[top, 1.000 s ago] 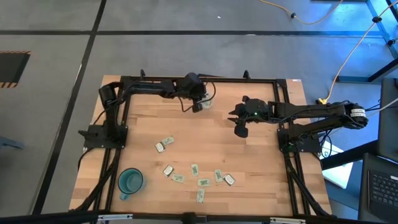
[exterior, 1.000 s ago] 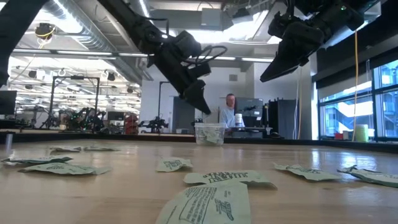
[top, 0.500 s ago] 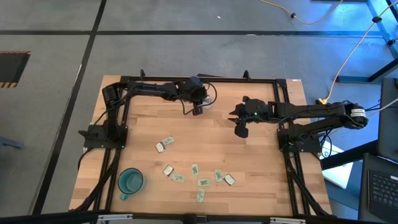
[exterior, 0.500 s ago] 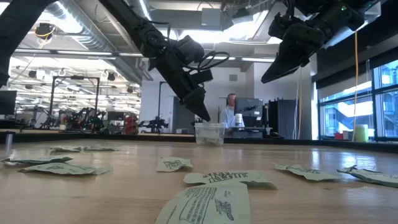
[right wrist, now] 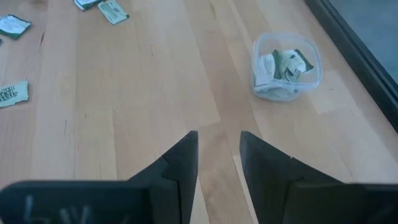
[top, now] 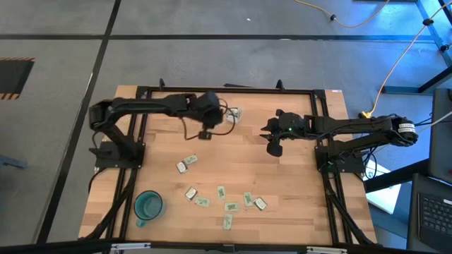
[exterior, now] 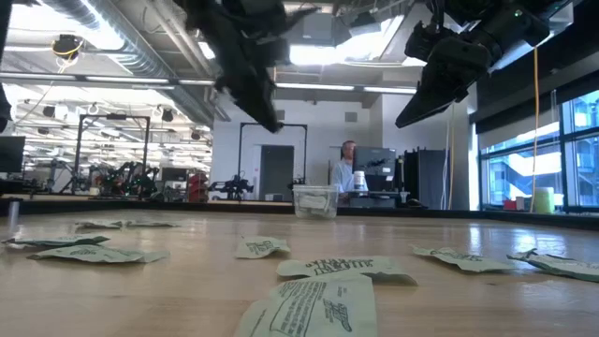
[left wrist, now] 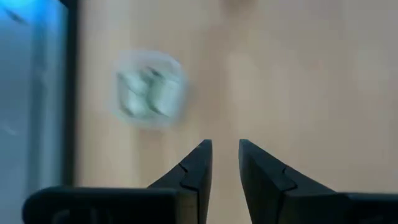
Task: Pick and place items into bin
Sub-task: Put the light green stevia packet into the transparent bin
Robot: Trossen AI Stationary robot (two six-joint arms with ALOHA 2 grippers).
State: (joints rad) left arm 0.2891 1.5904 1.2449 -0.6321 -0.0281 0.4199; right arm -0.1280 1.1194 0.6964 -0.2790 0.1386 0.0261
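Observation:
The clear bin [top: 233, 113] stands on its base near the table's far edge, with several packets inside; it also shows as bin [right wrist: 285, 65] and, blurred, as bin [left wrist: 151, 90]. Several pale green and white packets [top: 221, 191] lie flat on the near half of the table, with two more packets [top: 186, 164] a little farther back. My left gripper [top: 205, 133] hovers left of and nearer than the bin, open by a narrow gap and empty, as the left wrist view shows [left wrist: 225, 149]. My right gripper [top: 274, 148] hangs above the table right of the bin, open and empty [right wrist: 219, 140].
A teal cup [top: 148, 206] stands at the near left corner. Bare wood lies between the bin and the packets. Black frame rails [top: 226, 89] run along the far and side edges. In the low view a person [exterior: 347, 168] stands in the room behind the bin [exterior: 315, 199].
My left gripper has drawn back from above the bin, toward the table's left and near side, and risen; its arm has swung out to the left. The bin now stands uncovered. My right arm has kept still.

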